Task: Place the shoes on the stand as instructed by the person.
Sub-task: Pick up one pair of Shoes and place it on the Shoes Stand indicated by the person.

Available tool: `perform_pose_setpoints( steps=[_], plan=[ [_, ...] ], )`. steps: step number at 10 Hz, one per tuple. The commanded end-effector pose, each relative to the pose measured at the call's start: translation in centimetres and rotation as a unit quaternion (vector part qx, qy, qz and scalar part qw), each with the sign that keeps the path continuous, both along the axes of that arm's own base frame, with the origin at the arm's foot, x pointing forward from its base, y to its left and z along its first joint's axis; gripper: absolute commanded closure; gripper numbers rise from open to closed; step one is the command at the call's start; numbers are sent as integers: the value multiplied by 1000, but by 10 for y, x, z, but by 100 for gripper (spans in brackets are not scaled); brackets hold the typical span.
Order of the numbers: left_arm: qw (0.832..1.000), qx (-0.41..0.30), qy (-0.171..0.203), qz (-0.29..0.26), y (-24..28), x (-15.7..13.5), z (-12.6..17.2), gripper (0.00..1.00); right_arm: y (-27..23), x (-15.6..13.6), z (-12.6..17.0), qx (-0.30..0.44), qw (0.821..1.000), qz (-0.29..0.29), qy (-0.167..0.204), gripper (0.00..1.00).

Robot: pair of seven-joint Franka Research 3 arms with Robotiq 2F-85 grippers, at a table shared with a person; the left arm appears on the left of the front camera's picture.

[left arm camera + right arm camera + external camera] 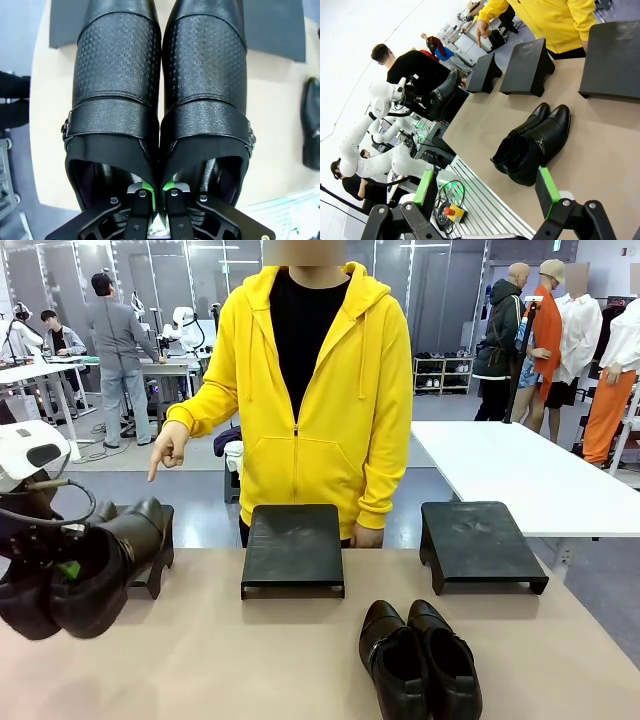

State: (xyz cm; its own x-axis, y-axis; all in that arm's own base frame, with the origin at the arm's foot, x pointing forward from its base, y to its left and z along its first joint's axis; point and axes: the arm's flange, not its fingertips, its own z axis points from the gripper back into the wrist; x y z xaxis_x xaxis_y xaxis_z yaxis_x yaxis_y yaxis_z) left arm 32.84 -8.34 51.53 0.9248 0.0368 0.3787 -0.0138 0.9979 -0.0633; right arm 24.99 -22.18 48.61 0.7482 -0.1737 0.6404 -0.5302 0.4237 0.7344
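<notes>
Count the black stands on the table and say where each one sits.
3. The left stand sits partly hidden behind the held shoes; the middle stand is in front of the person; the right stand is off to the robot's right.

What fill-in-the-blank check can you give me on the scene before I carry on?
1. The pair of shoes clamped in the left tool is ___ in colour.
2. The table carries ___ stands.
3. The right tool is ___, holding nothing.
4. The person pointing downward wears a ___ hoodie.
Missing words: black; three; open; yellow.
</notes>
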Motion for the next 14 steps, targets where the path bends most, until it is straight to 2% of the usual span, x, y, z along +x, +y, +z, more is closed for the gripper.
perform_pose_setpoints(
  steps=[1,6,8,11,14],
  plan=[
    [999,6,-46,2,23,39,-4,93,-1,0,2,2,1000,1,-9,0],
    [996,10,-85,-12,81,119,-28,93,-1,0,2,2,1000,1,-9,0],
    [994,14,-105,-24,93,142,-34,93,-1,0,2,2,1000,1,-9,0],
    [994,23,-109,-22,100,176,-51,93,-1,0,2,2,1000,1,-9,0],
    [991,26,-126,-27,98,194,-63,93,-1,0,2,2,1000,1,-9,0]
  ],
)
